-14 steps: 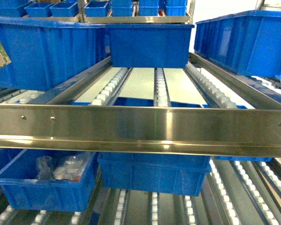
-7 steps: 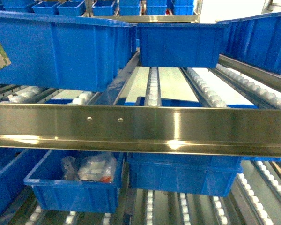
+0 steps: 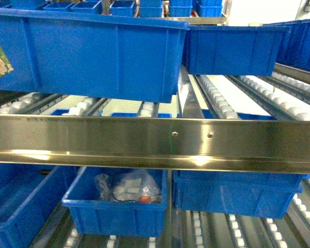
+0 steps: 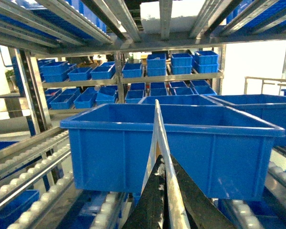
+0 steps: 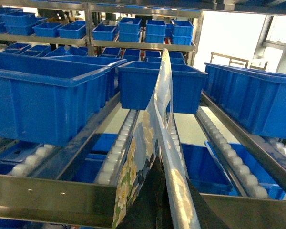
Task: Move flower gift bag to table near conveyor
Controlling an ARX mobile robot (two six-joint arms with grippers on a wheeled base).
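Right wrist view, nearest: dark right hand [image 5: 164, 205] at the bottom edge, closed on the flower-printed gift bag [image 5: 145, 157], whose cream panel with pale blossoms rises edge-on up the middle. Left wrist view: dark left hand [image 4: 169, 200] likewise pinching a thin white edge of the bag. In the head view only a floral corner shows at the left edge.

Just beyond: brushed steel crossbar [image 3: 155, 139] of the sloping steel roller conveyor [image 5: 124, 138], rows of small white rollers running uphill.

On the rollers: large blue plastic bin [image 3: 93, 51]; a smaller blue bin [image 5: 155, 86] behind. Lower tier: blue bin holding clear plastic packets [image 3: 126, 188].

Far: rack shelves stacked with small blue bins [image 4: 181, 59].
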